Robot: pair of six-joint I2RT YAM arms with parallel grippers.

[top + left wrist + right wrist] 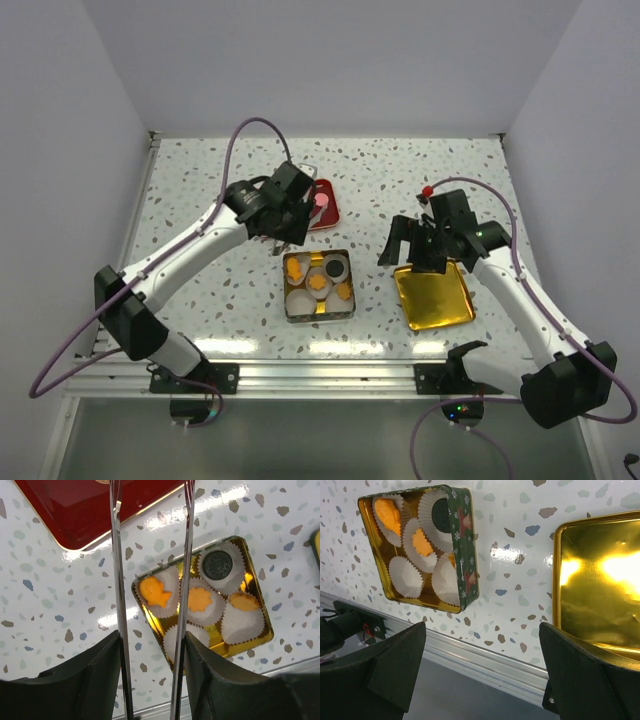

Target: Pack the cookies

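Small orange cookies sit in some of the tin's paper cups; left gripper open, empty; fetch remaining biscuits gently.

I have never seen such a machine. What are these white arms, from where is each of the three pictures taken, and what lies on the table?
These are two robot arms bolted at the near table edge. One picture comes from a camera above and behind them; the other two come from cameras on each wrist.

On the speckled table stands a square tin with white paper cups; some hold cookies, orange ones and a dark one. A red tray lies behind, a gold lid to the right.

The left gripper carries long thin tongs, open and empty. The right gripper is open and empty too.
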